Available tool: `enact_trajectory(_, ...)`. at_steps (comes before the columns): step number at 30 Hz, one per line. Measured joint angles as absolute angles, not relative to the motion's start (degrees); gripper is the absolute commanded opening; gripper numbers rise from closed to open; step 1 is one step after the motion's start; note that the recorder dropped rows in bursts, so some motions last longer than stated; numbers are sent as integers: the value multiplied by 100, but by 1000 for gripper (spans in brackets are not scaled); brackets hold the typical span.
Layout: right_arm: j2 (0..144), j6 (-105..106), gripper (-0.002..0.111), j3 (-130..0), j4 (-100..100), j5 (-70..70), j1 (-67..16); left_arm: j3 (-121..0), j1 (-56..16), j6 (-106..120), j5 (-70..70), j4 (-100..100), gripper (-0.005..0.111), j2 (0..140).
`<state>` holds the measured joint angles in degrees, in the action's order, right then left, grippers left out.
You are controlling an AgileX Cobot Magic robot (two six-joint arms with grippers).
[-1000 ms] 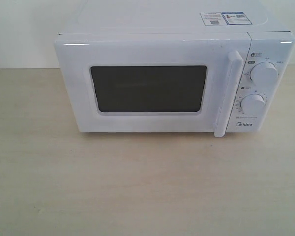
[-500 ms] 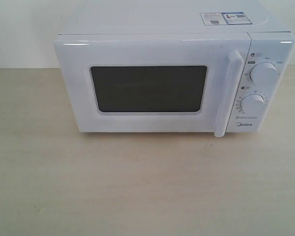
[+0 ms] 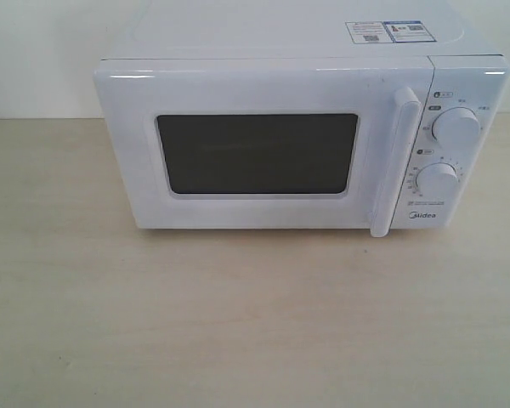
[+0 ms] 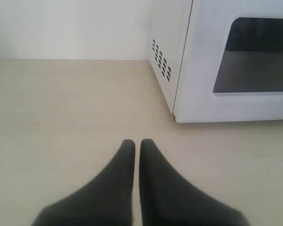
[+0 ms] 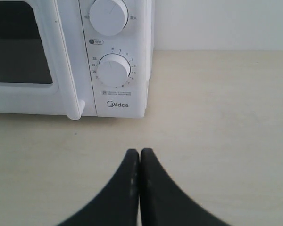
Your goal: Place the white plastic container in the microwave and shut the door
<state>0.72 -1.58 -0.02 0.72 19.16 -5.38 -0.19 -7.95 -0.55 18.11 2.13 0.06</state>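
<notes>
So right now you're looking at the microwave (image 3: 306, 136) sitting on the table (image 3: 238, 340) with the door (image 3: 255, 85) shut flush against the body. The white container isn't showing up in any of the three views. It's not on the table in front, and the dark window (image 3: 257, 154) isn't giving anything away, so I can't tell if it's already inside.

Your left gripper (image 4: 137, 142) is hanging low over bare table off the microwave's vented side, fingers pressed nearly together and gripping nothing. Your right gripper (image 5: 139, 151) is doing the same in front of the dial panel, fingers fully together and empty, with the bottom end of the handle (image 5: 75, 113) near it.

My read is you're sitting at one end of the job. Either the container is in and the door's closed, so you're finished, or you're not started yet.

If it's the second, you're needing to spread the right fingers, get them around that vertical handle and swing the door out toward the left, since it's looking hinged on that side. You're also needing to find the container first, because nothing here is showing it.
</notes>
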Motion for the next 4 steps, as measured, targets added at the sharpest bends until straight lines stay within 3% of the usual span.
enact_trajectory(4, 72, -158, 0, -2, 72, 1916, -538, -19, -795, -55, 1811, 213, 4, 6)
